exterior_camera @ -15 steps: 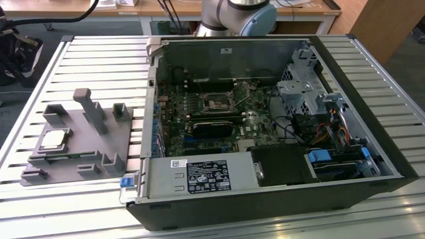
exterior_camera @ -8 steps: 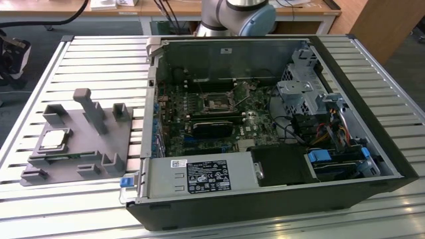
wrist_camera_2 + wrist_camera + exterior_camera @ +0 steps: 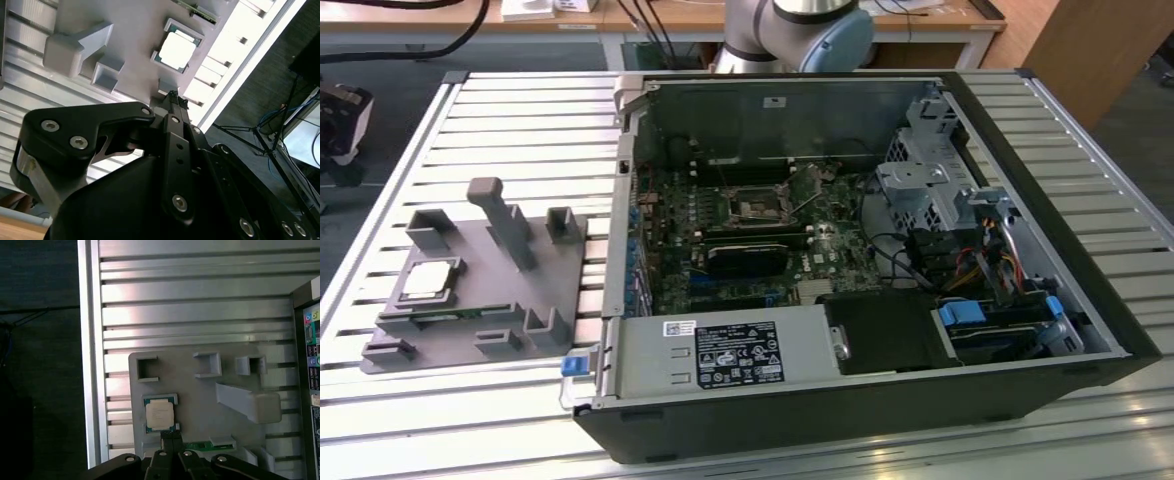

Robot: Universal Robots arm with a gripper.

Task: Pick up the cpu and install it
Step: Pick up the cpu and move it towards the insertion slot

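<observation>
The cpu [image 3: 430, 280] is a small square chip with a silver top. It lies flat in a recess of the grey fixture [image 3: 467, 345] on the slatted table, at the exterior view's left. Both wrist views look down on the cpu [image 3: 175, 50] [image 3: 160, 416] from well above. My gripper [image 3: 171, 436] [image 3: 173, 96] hangs over the fixture's edge beside the chip, its two black fingers pressed together with nothing between them. The motherboard's black socket frame [image 3: 757, 208] sits inside the open computer case [image 3: 1067, 200].
A green memory stick [image 3: 207, 445] lies on the fixture near the cpu. The fixture carries a tall grey post [image 3: 500, 215] and several raised brackets. The case's power supply [image 3: 727, 355] and drive cage [image 3: 927, 190] flank the board. The table's edge [image 3: 89, 365] is close by.
</observation>
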